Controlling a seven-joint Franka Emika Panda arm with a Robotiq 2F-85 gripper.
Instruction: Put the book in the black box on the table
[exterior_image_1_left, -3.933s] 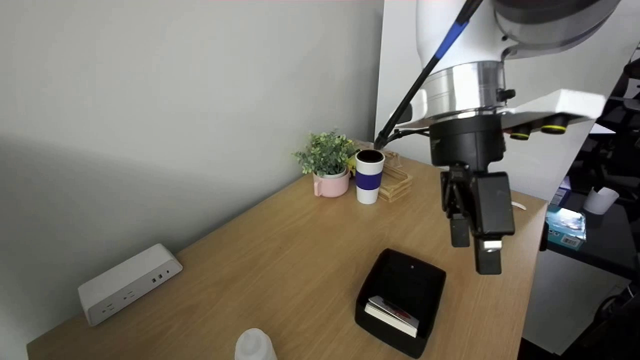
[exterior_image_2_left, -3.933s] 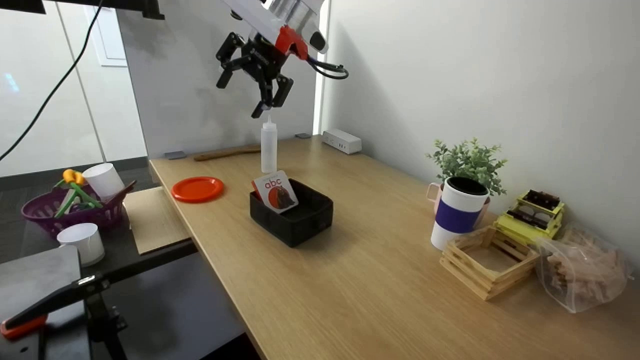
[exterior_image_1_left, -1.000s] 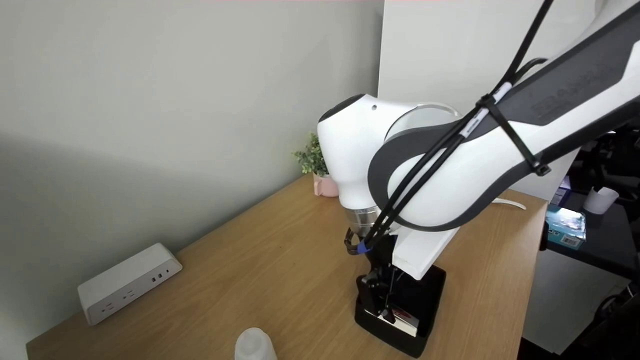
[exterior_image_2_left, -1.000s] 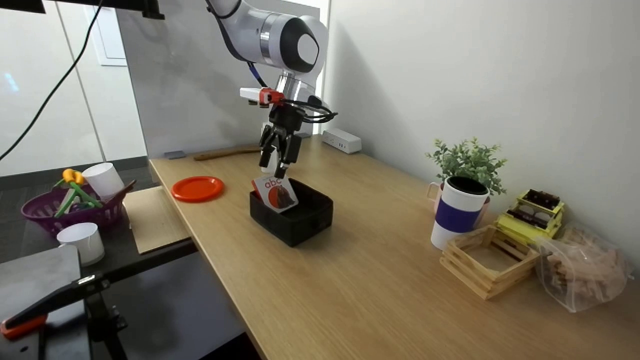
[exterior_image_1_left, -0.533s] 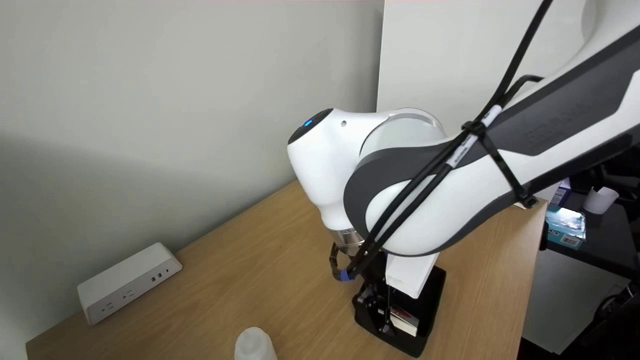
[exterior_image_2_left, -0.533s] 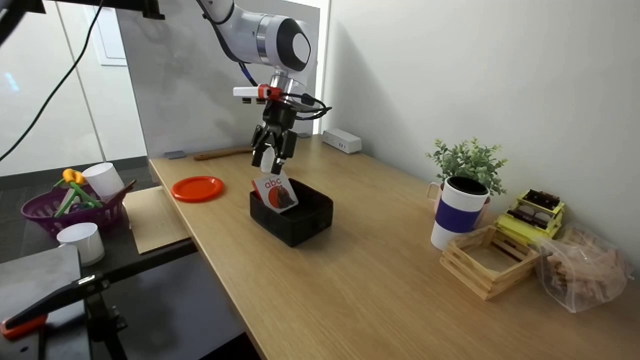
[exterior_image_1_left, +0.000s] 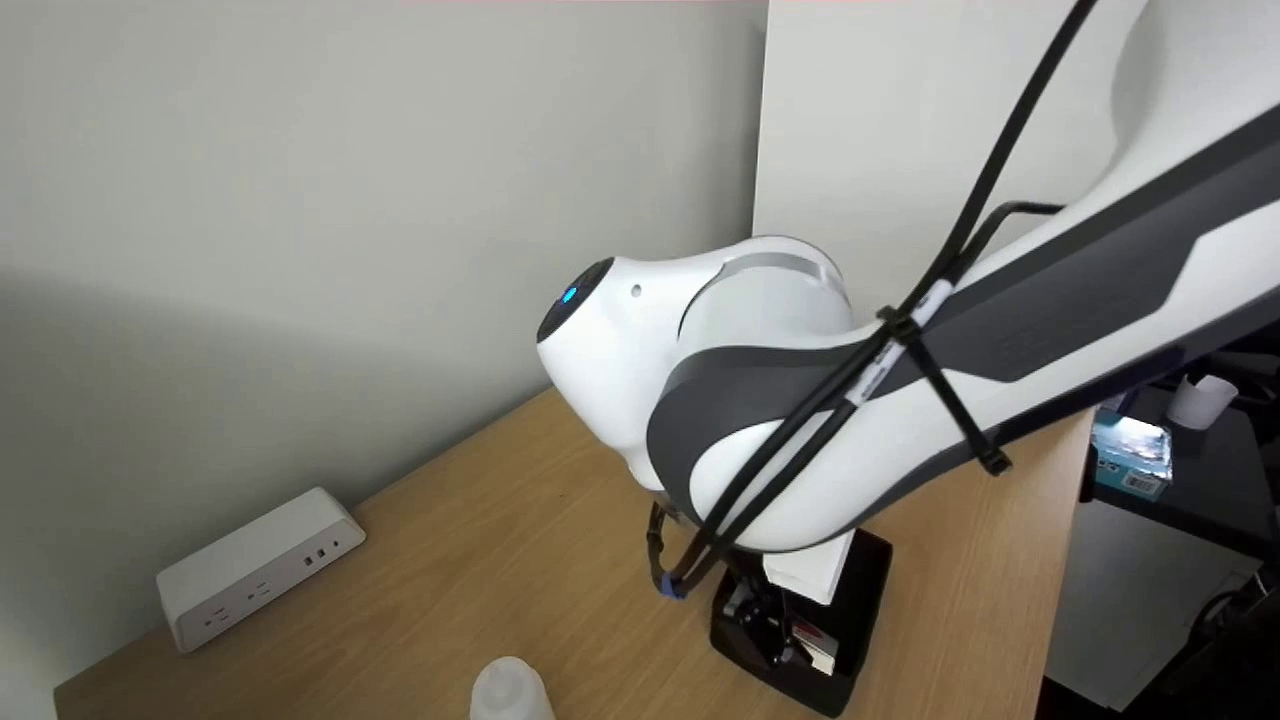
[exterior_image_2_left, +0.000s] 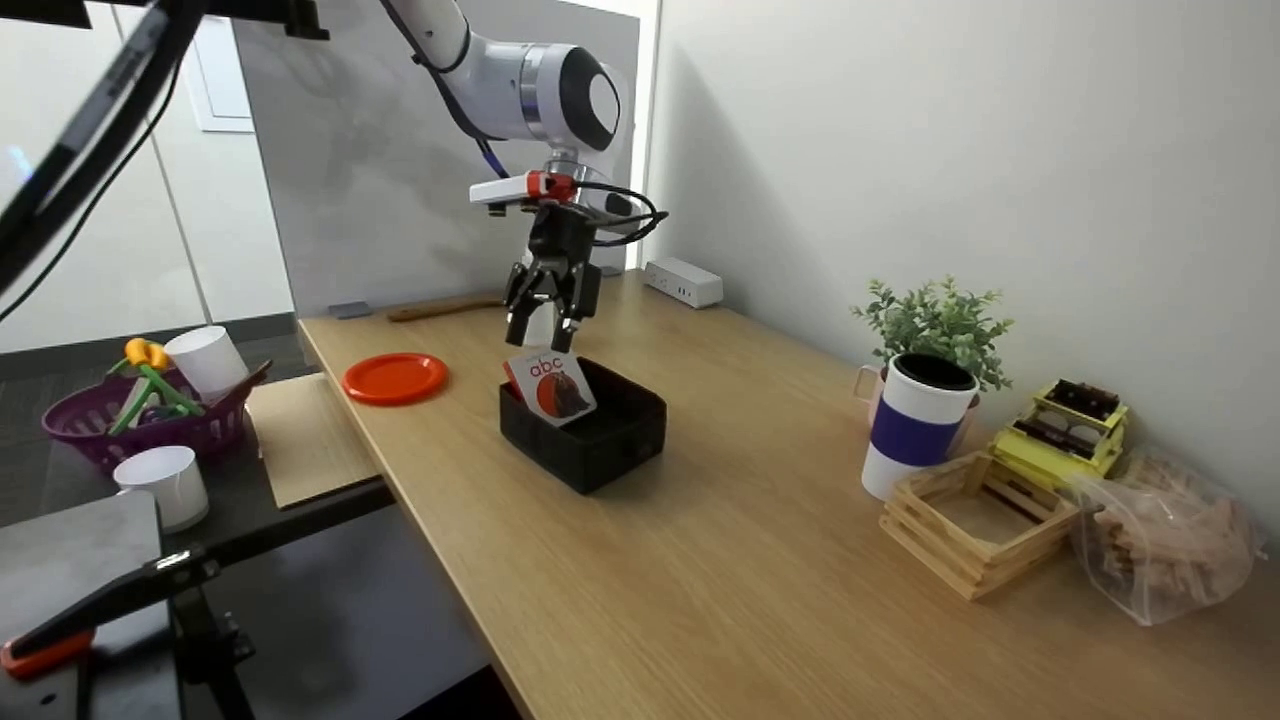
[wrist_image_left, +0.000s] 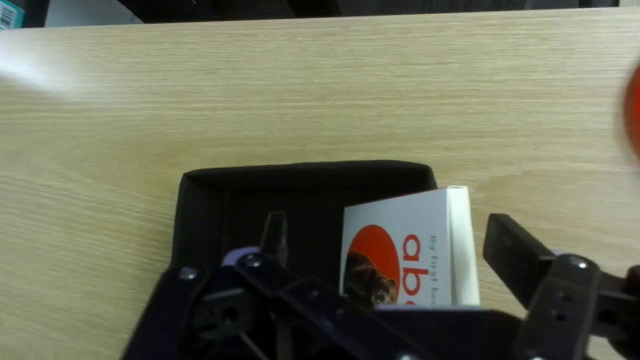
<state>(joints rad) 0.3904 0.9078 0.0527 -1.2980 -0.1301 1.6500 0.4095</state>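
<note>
The gripper (wrist_image_left: 390, 232) hangs spread wide and empty near the tilted book (wrist_image_left: 407, 250) in the box (wrist_image_left: 300, 176), wrist view's lower middle.

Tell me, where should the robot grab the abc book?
I'd probably pinch the abc book by its raised top edge, from above, squeezing front to back: it's flat and tilted inside the black box, so that edge sticks up out of it.
</note>
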